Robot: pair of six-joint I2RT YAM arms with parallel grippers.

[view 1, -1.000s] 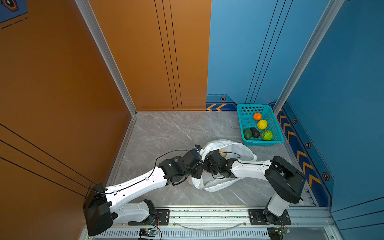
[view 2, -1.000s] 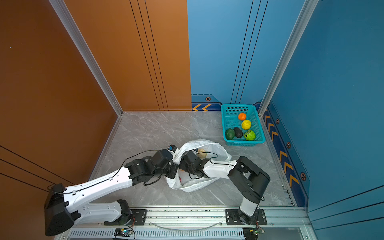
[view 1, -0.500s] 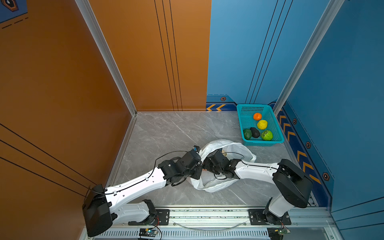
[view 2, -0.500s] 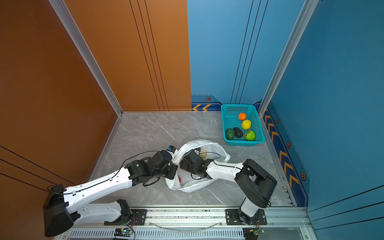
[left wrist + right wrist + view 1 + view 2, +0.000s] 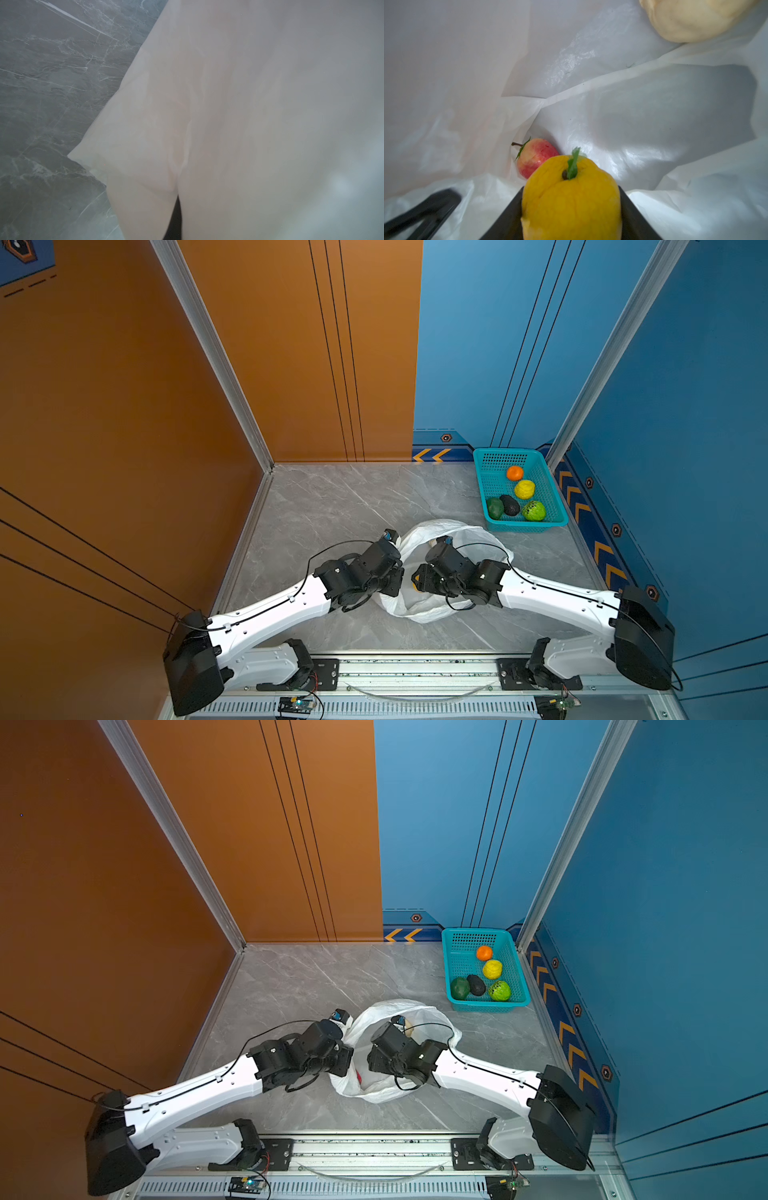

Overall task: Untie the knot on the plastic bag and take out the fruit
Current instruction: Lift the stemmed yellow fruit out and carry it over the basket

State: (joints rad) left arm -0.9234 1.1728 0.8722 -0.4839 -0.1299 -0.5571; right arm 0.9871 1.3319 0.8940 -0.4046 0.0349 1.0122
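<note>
Translucent white plastic bag (image 5: 428,531) is untied, with five fruits (image 5: 524,489) in the teal perforated basket (image 5: 557,506). Right gripper (image 5: 569,209) clamps a round yellow-orange fruit (image 5: 571,193). Left gripper (image 5: 392,583), closed, seems to pinch the bag. Reddish fruit (image 5: 536,155) and cream fruit (image 5: 691,18) remain.

We are looking down from high above rail (image 5: 415,672) in both top views, tilting toward far end of surface (image 5: 332,497), taking in left arm (image 5: 270,614), right arm (image 5: 552,597), basket (image 5: 523,526). These two are sharing nearly same scene, shifted slightly sideways. Left wrist camera is hugging plastic bag (image 5: 249,104), blurred film filling most of frame, strip of surface alongside. Right wrist camera is peering inside bag at close range, yellow fruit (image 5: 571,197) sitting right before lens. Wrist views are sharing bag with top views.
</note>
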